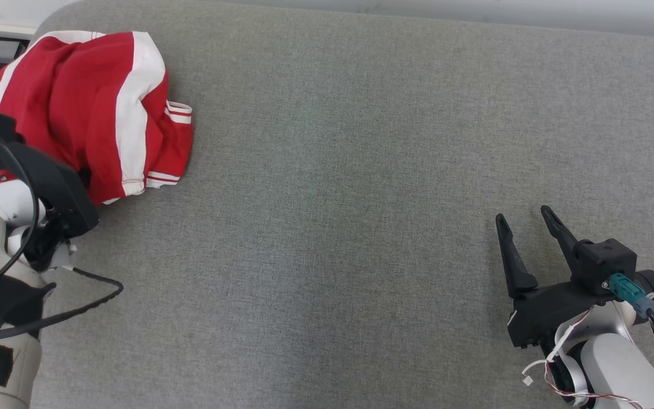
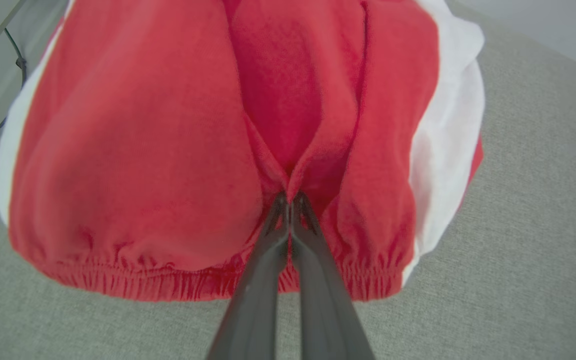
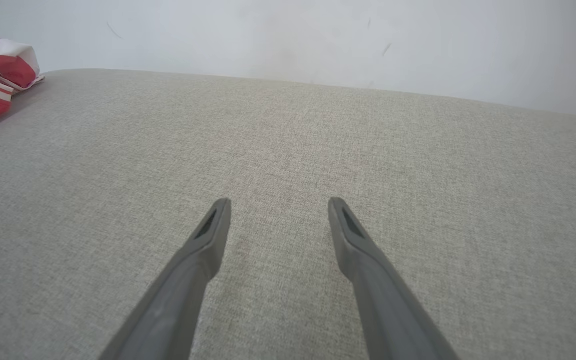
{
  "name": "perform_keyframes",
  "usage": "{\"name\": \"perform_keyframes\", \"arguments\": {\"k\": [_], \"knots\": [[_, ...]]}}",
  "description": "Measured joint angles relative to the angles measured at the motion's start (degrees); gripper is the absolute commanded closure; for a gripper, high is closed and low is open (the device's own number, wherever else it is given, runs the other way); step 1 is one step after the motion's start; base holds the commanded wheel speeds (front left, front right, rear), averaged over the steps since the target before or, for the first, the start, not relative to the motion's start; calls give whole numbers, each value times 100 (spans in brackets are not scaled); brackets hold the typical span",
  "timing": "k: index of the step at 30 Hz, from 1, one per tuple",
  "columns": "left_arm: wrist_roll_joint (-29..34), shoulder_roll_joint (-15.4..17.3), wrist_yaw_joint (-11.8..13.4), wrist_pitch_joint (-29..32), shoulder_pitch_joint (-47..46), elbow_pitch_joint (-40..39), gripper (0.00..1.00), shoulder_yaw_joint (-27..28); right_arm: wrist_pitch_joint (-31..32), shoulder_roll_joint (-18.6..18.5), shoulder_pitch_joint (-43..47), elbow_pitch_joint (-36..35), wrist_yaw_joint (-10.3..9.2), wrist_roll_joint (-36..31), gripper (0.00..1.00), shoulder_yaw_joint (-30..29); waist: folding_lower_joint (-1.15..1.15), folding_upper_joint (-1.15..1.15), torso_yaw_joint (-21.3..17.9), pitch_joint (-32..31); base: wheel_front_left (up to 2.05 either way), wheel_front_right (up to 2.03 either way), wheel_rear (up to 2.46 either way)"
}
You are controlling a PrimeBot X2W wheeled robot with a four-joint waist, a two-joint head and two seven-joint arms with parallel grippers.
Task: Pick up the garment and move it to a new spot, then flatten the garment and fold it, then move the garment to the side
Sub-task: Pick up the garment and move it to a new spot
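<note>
Left pincer [image 2: 290,200]: your two dark fingers are pressed together at the tips, with a fold of the garment [image 2: 133,150] pinched between them. Grip point sits on the red cloth just above the gathered elastic hem. Red fabric puckers into a crease that runs up from the tips. A white side stripe runs down the right of the left wrist view, and another down its left edge.

In the head view the garment [image 1: 77,102] is a bunched red-and-white heap at the far left corner of the grey fabric worktop [image 1: 332,199]. It is not flat. A striped cuff or hem sticks out on its right side. Your left arm's black wrist housing covers the heap's near left part, so the fingertips are hidden in that view. A black cable [image 1: 77,309] loops off that arm onto the worktop.

Right pincer [image 1: 523,215]: fingers spread wide, nothing between them. It sits at the near right, well apart from the garment. Whether it touches the worktop, cannot tell. In the right wrist view, bare grey cloth lies past the tips, with a pale wall [image 3: 288,35] behind. A corner of the garment shows at that view's far left.
</note>
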Motion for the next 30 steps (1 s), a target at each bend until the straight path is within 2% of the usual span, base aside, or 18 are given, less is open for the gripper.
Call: {"name": "perform_keyframes", "arguments": {"k": [10, 15, 23, 30], "knots": [[-113, 108, 0, -367, -417, 7, 100, -428, -1, 31, -4, 76, -1, 2, 0, -15, -1, -1, 39, -123, 0, 0, 0], [-154, 163, 0, -611, -639, -192, 100, -746, -32, 203, -12, 248, -1, 13, 0, 40, -1, -1, 30, -286, 0, 0, 0], [-448, -111, 0, -957, -683, -744, 100, -1339, -156, 385, -3, 487, -1, 147, 0, 42, -1, -1, -102, -620, 0, 0, 0], [-929, -205, 0, -1105, -559, -1437, 100, -1879, -263, 476, 25, 683, 1, 267, 0, 32, -1, -1, -353, -874, 0, 0, 0]]}}
